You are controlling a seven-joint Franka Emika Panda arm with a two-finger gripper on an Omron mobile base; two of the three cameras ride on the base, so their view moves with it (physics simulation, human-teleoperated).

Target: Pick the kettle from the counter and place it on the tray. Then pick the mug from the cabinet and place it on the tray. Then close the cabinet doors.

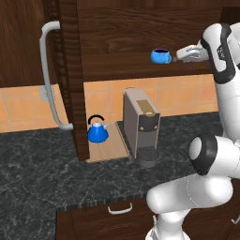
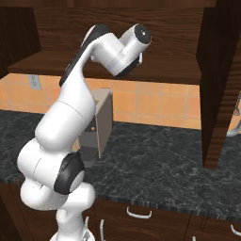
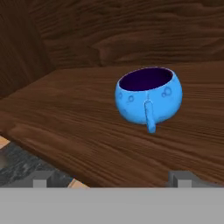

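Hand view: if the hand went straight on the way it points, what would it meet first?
Most likely the mug, standing upright on the cabinet shelf with its handle turned toward the open hand. The shelf between them looks free, though depth is hard to judge.

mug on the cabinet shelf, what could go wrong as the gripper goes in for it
The mug turns its handle toward the open gripper, so a fingertip may hit it and spin or push the mug back. Carried down, it could knock the kettle already on the small tray.
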